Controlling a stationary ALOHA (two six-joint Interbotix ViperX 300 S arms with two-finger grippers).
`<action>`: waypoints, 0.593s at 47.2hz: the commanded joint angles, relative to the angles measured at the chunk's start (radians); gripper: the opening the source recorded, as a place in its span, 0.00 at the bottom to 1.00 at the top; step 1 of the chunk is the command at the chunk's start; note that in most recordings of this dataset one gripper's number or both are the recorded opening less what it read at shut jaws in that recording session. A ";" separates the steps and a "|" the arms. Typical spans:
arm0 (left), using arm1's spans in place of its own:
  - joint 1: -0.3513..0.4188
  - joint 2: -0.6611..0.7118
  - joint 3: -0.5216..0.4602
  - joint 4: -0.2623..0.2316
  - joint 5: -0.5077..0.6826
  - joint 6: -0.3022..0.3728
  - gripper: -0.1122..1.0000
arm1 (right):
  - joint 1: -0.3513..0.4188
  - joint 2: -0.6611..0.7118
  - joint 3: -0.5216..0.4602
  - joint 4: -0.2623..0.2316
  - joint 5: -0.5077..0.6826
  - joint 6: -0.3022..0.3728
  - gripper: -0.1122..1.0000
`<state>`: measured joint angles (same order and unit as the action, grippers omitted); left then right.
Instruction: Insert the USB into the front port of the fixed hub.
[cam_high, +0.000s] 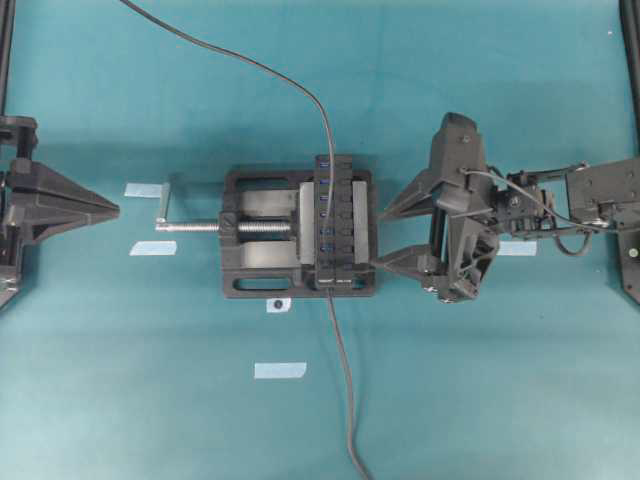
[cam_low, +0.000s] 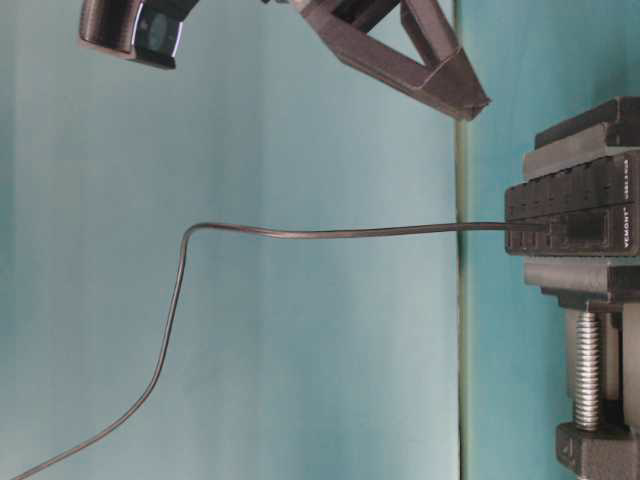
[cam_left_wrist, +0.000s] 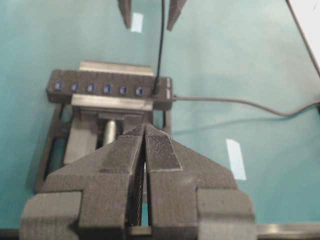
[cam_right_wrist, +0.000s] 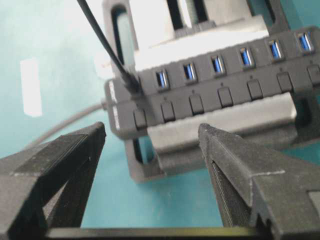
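Overhead view, left to right:

left tool (cam_high: 108, 209): parked at the far left of the bench (cam_high: 450, 400), well clear of everything. Fingers pressed together, nothing between them, so it looks like it's just waiting.

vise (cam_high: 250, 240): sits mid-bench, silver screw (cam_high: 215, 227) pointing left. It's there to clamp the hub so a push on a plug shouldn't shove it around.

fixed hub (cam_high: 335, 222): clamped on the vise's right side, blue slots in a row facing up.

USB (cam_right_wrist: 131, 83): plug looks already seated in the end slot nearest the front; its cable (cam_high: 342, 380) runs back over the hub and off the far edge. A second cable leaves the hub's end.

right tool (cam_high: 376, 238): just right of the hub, fingers spread wide, holding nothing. Looks like it's let go or is lining up.
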<state>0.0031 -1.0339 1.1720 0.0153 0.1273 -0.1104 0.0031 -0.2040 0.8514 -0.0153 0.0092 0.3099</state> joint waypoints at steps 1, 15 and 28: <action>0.002 0.003 -0.012 0.003 -0.009 -0.002 0.10 | 0.006 -0.006 -0.009 0.000 -0.020 -0.009 0.81; 0.002 -0.015 -0.012 0.003 -0.008 -0.002 0.10 | 0.020 0.021 -0.018 0.000 -0.025 -0.012 0.81; 0.002 -0.021 -0.014 0.003 -0.006 -0.002 0.10 | 0.038 0.023 -0.018 0.000 -0.023 -0.011 0.81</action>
<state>0.0015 -1.0615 1.1720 0.0169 0.1273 -0.1104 0.0337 -0.1718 0.8514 -0.0153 -0.0061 0.3099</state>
